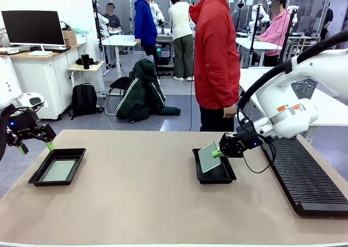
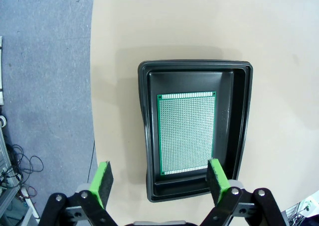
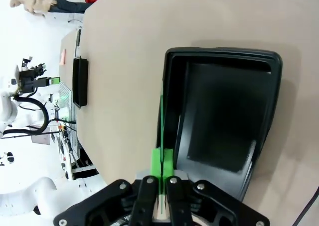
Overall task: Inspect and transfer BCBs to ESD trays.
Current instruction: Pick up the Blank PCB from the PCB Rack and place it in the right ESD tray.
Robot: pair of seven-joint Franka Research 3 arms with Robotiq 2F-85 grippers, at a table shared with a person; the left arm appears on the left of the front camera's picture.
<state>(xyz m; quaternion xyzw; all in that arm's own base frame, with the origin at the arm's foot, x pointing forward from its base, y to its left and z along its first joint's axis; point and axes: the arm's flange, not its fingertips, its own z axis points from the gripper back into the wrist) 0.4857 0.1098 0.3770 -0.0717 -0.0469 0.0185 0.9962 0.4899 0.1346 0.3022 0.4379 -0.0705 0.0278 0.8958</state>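
Your right gripper point(image 1: 219, 153) is clamped tight on the edge of a board point(image 1: 208, 157), holding it tilted on edge over the near tray point(image 1: 213, 173), which sits at about 3 o'clock from the table's centre. In the right wrist view the board point(image 3: 161, 126) shows edge-on as a thin green line between the pads, above that tray's rim point(image 3: 169, 111), and the tray floor beneath is bare black.

Your left gripper point(image 1: 36, 147) hangs with its jaws spread wide and nothing between them, above the table's 9 o'clock edge. In the left wrist view its pads point(image 2: 103, 181) straddle the near end of the second tray point(image 2: 242, 121), where another board point(image 2: 186, 132) lies flat on the floor.

The table point(image 1: 141, 198) is tan and matte, with a long black ribbed rack point(image 1: 304, 173) along its right side. Past the far edge at 12 o'clock you have a person in a red hoodie point(image 1: 216, 56). Behind are grey carpet, a jacket on a chair point(image 1: 142, 92), a monitor on a desk point(image 1: 32, 28) and other people at benches.
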